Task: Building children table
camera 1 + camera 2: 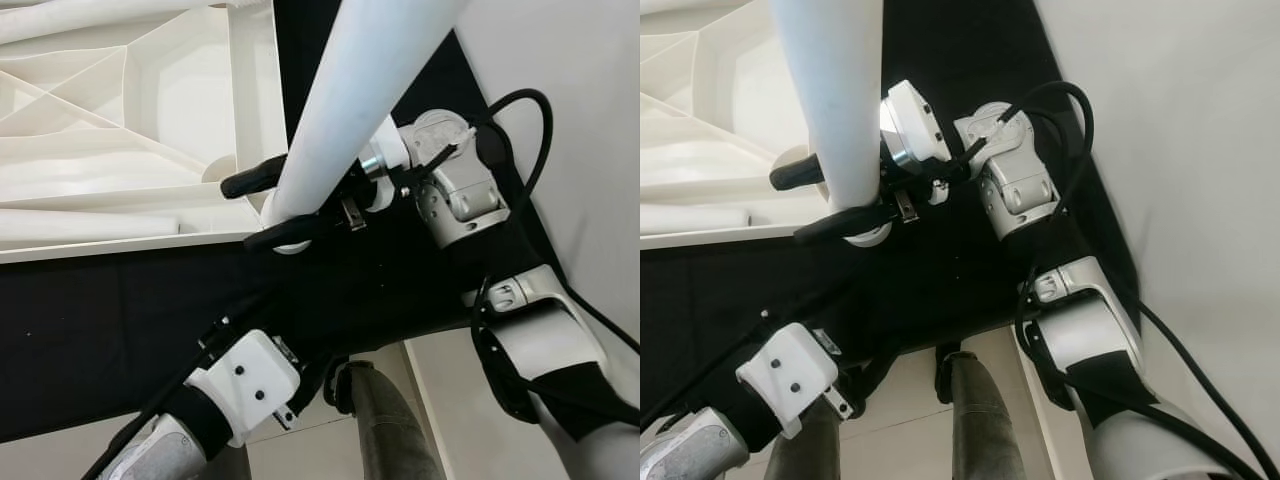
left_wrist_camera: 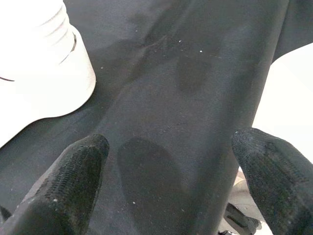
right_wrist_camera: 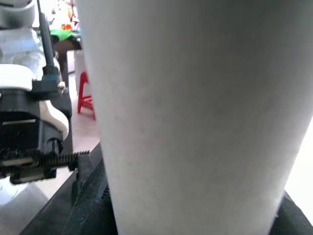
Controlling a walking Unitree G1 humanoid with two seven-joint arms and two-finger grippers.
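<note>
the table leg (image 1: 345, 110) is a smooth, plain white tube, round in section and matte, with no marks on the part in view. its lower end widens into a ribbed white collar, seen in the left wrist view as a stepped white foot (image 2: 41, 63) resting on the black cloth (image 2: 186, 98). the leg's long axis runs steeply up from that foot toward the camera, leaning toward the robot's right in the left eye view, so the upper end passes out of the top of the picture. the foot sits at the corner of the table top (image 1: 130, 110), a white moulded panel lying upside down with raised ribs crossing its underside, spread on the black cloth over a pale floor (image 1: 560, 130).

the right gripper (image 1: 275, 205) is clamped on the table leg just above its foot, one black finger (image 1: 255, 178) on the far side and the other on the near side, both pressed against the tube. in the right wrist view the white tube stands close up between the fingers. a red stool (image 3: 85, 98) shows far off behind it.

the left gripper (image 2: 171, 181) hovers over the black cloth near the foot, its two fingers spread well apart with nothing between them.
</note>
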